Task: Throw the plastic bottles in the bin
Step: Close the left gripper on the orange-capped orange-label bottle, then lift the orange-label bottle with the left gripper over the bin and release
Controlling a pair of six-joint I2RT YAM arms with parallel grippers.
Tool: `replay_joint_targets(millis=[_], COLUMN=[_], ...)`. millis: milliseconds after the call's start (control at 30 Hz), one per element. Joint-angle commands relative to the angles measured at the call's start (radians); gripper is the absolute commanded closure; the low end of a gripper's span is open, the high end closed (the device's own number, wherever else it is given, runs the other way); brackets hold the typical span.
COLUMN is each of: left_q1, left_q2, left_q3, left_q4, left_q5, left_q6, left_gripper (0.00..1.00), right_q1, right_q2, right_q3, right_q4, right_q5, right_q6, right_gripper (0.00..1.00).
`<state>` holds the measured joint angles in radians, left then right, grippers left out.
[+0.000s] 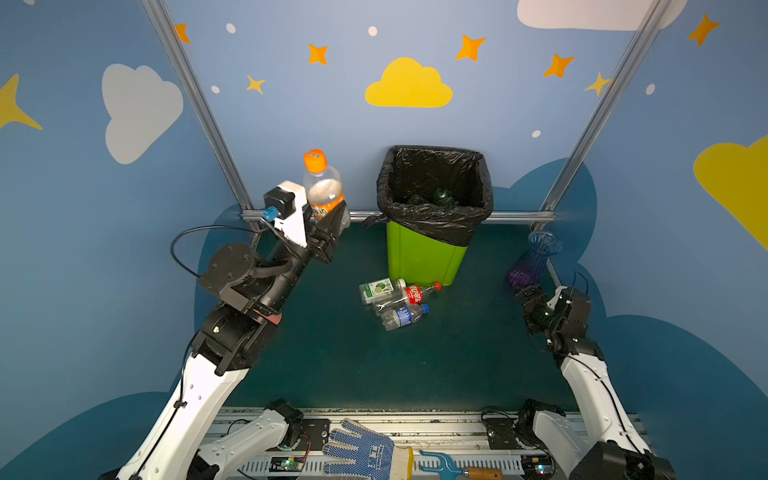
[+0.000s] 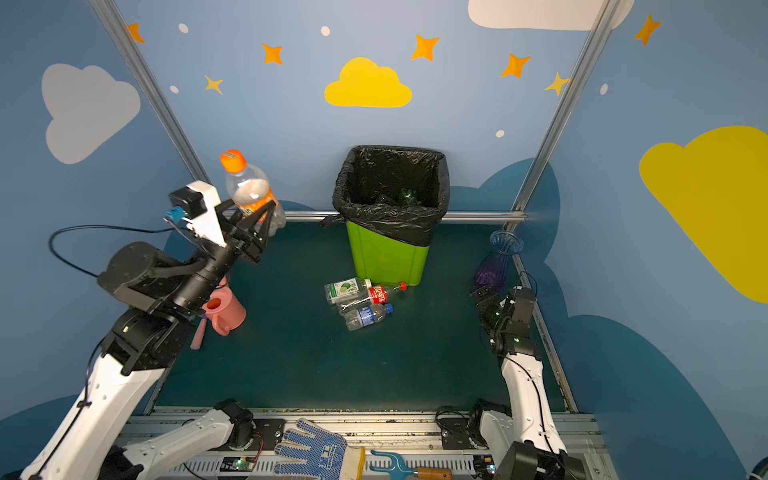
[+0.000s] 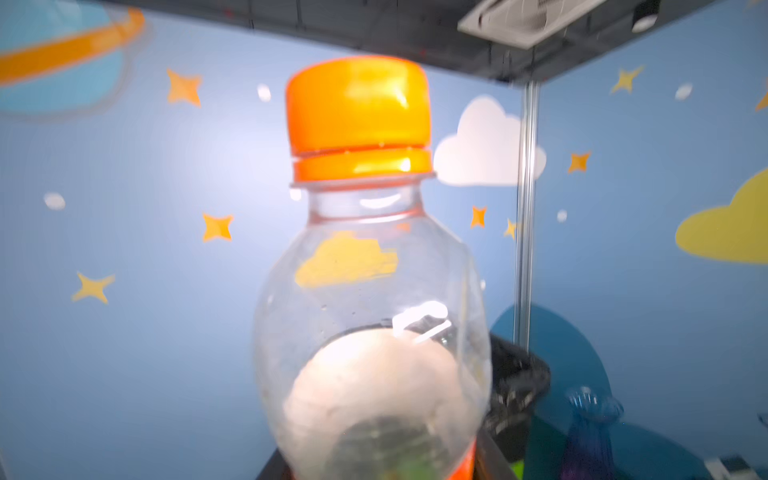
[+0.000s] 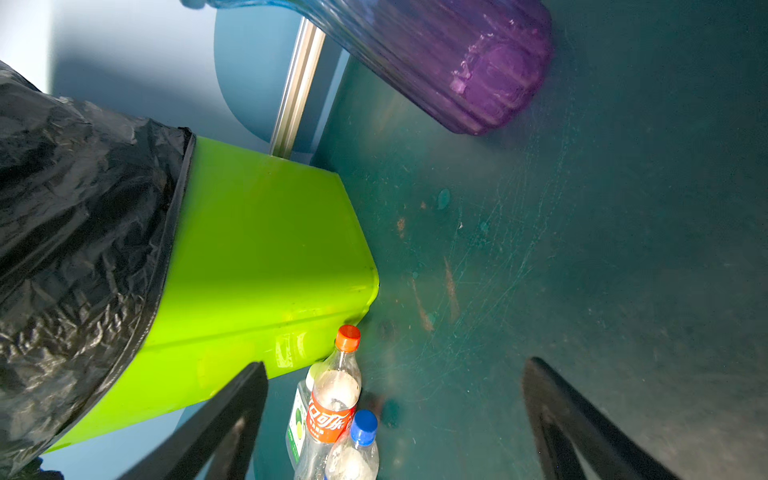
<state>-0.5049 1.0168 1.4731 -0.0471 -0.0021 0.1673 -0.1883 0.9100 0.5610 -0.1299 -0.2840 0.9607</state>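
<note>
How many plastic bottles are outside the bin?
4. Orange-capped bottle in the left hand; green-labelled bottle, red-labelled bottle and blue-capped bottle clustered on the mat before the bin. Others may be hidden.

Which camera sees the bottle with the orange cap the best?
The left wrist view: the orange-capped bottle fills the picture, cap and clear body close up. Both top views show it smaller, upright in the left gripper. The right wrist view misses it.

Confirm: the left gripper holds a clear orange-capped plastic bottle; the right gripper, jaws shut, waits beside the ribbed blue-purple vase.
The right gripper stands open, not shut, as the right wrist view shows. The rest holds: left gripper on the clear orange-capped plastic bottle, ribbed blue-purple vase beside the right.
</note>
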Motion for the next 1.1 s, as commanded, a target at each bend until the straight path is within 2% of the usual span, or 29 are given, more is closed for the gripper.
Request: replay_joint_targets(millis=[0, 67, 133, 167, 200, 267, 333, 367, 400, 467, 567, 633, 733, 800, 900, 1067], left_q1=[0.029, 0.046, 0.047, 0.046, 0.043, 0.041, 0.040, 0.043, 0.046, 0.030, -0.031, -0.070, -0.087, -0.085, -0.082, -0.078], left_q2=[0.200, 0.352, 0.563, 0.674, 0.802, 1.039, 1.250, 1.277, 1.238, 1.151, 0.988, 0.858, 0.669, 0.567, 0.446, 0.313], left_q3=[0.073, 0.198, 0.445, 0.583, 0.781, 1.171, 1.613, 1.650, 1.567, 1.415, 1.162, 0.935, 0.570, 0.377, 0.165, -0.127], left_q4=[0.065, 0.049, -0.048, -0.108, -0.233, -0.462, -0.631, -0.609, -0.548, -0.460, -0.382, -0.267, -0.029, 0.077, 0.081, -0.045], left_q5=[0.118, 0.172, 0.233, 0.265, 0.281, 0.336, 0.369, 0.408, 0.441, 0.448, 0.350, 0.286, 0.229, 0.185, 0.123, 0.012], left_q6=[-0.060, -0.126, -0.194, -0.218, -0.244, -0.260, -0.317, -0.333, -0.365, -0.344, -0.197, -0.109, -0.071, -0.063, -0.043, -0.032], left_gripper=[0.53, 0.53, 0.52, 0.48, 0.42, 0.39, 0.22, 0.18, 0.14, 0.00, 0.00, 0.00, 0.00, 0.00, 0.00, 0.00], right_q1=[-0.007, -0.007, -0.007, -0.007, -0.009, -0.014, -0.022, -0.026, -0.030, -0.038, -0.043, -0.045, -0.044, -0.044, -0.041, -0.039], right_q2=[-0.021, -0.037, -0.052, -0.061, -0.070, -0.094, -0.129, -0.144, -0.160, -0.182, -0.188, -0.180, -0.156, -0.141, -0.113, -0.071], right_q3=[0.011, 0.009, 0.008, 0.008, 0.011, 0.014, 0.006, 0.000, -0.011, -0.034, -0.060, -0.076, -0.084, -0.082, -0.080, -0.078], right_q4=[0.014, 0.011, 0.003, -0.007, -0.020, -0.048, -0.080, -0.089, -0.094, -0.088, -0.077, -0.062, -0.038, -0.030, -0.014, 0.007], right_q5=[-0.020, -0.025, -0.030, -0.030, -0.032, -0.032, -0.031, -0.026, -0.022, -0.023, -0.032, -0.039, -0.053, -0.071, -0.091, -0.102], right_q6=[0.007, 0.008, 0.003, -0.001, -0.008, -0.024, -0.040, -0.045, -0.046, -0.042, -0.026, -0.015, 0.003, 0.007, 0.011, 0.019], right_gripper=[0.06, 0.06, 0.06, 0.06, 0.06, 0.06, 0.06, 0.06, 0.06, 0.06, 0.06, 0.06, 0.06, 0.06, 0.06, 0.06])
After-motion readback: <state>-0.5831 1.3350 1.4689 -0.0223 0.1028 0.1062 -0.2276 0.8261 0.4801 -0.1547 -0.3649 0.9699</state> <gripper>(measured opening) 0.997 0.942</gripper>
